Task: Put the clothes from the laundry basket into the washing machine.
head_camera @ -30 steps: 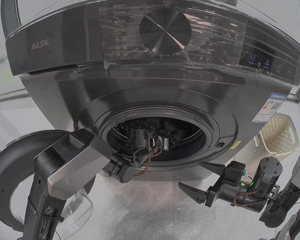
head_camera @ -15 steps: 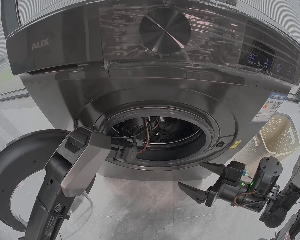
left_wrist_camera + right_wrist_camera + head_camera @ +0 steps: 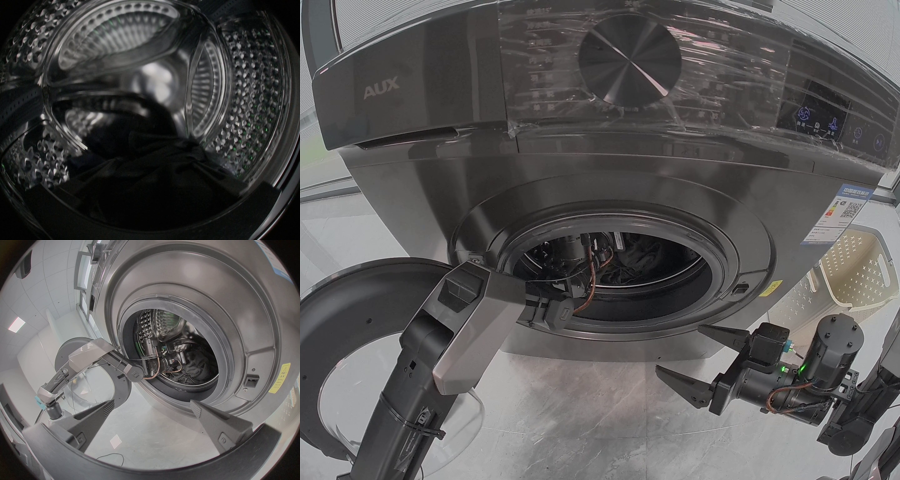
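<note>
So, the clothes [image 3: 150, 175] are a dark crumpled heap on the bottom of the drum [image 3: 250, 93], inside the washing machine [image 3: 650, 175], a bit toward the right side of its round opening seen from the front. Prob light and totally floppy, zero stiffness, so it'll sag and trail from wherever it gets pinched. Not slippery or fragile, but a loose end could snag on the rim of the machine's opening. Best grab imo is a raised fold or bunched ridge on top of the pile, not a flat patch.

The left arm [image 3: 462, 325] goes in through the machine's opening. The left gripper [image 3: 178, 358] sits inside the drum at the left half of the opening, just beside the heap. It's spread wide, not pinching fabric. Its own cam looks straight at the heap, close up.

The right gripper [image 3: 679, 348] hangs outside, below the machine's opening and off to the right, over the floor. Its jaws are spread wide w/ nothing between them, well apart from the clothes. The laundry basket [image 3: 856, 275] stands just beside the machine on its right; can't see if anything's left in it. The door [image 3: 350, 325] is swung open on the machine's left.
</note>
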You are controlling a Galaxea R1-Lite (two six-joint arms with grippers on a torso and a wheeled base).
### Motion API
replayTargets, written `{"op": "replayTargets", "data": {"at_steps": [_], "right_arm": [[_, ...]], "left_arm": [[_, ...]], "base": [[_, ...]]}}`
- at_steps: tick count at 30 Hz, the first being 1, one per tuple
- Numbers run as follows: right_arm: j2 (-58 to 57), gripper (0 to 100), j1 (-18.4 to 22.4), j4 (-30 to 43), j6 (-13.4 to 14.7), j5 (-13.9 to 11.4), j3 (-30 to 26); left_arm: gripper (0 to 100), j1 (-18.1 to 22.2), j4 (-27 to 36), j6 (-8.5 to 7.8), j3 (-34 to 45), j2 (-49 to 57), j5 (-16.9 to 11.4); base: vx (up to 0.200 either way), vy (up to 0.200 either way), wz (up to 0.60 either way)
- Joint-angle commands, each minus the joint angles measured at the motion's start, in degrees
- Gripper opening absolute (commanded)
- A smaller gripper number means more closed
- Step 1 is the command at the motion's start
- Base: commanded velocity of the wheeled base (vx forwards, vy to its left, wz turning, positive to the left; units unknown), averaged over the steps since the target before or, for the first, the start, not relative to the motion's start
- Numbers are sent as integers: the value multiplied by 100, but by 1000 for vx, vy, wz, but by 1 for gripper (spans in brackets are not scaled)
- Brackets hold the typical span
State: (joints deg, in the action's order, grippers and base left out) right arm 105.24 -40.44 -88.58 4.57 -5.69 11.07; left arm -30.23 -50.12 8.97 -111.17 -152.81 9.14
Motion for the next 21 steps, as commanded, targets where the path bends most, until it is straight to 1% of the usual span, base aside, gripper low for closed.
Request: {"op": "replayTargets", "data": {"at_steps": [1,2,4,7,8,9,10,11,12,15,18,21], "right_arm": [[14,100,-8,-2,0,-2,1],[14,100,-8,-2,0,-2,1],[14,100,-8,-2,0,-2,1],[14,100,1,-2,0,-2,1],[5,100,9,-2,0,-2,1],[5,100,9,-2,0,-2,1],[5,100,18,-2,0,-11,1],[5,100,18,-2,0,-11,1],[-4,100,18,-2,0,-2,1],[-30,100,18,-2,0,-2,1],[-39,100,18,-2,0,-2,1],[-48,100,27,-2,0,-2,1]], "left_arm": [[100,-44,186,43,271,93,0],[100,-53,213,96,253,93,0],[100,-53,222,149,245,120,0],[100,-62,213,166,271,181,0],[100,-114,222,289,464,489,0],[100,-132,222,298,508,524,0],[100,-194,222,342,816,823,0],[100,-229,222,351,930,920,0],[100,-264,222,351,1097,1060,0],[100,-466,213,351,1985,1711,-44],[100,-624,195,351,2705,2168,-97],[100,-791,19,281,3496,2466,-88]], "base": [[0,0,0],[0,0,0],[0,0,0],[0,0,0],[0,0,0],[0,0,0],[0,0,0],[0,0,0],[0,0,0],[0,0,0],[0,0,0],[0,0,0]]}}
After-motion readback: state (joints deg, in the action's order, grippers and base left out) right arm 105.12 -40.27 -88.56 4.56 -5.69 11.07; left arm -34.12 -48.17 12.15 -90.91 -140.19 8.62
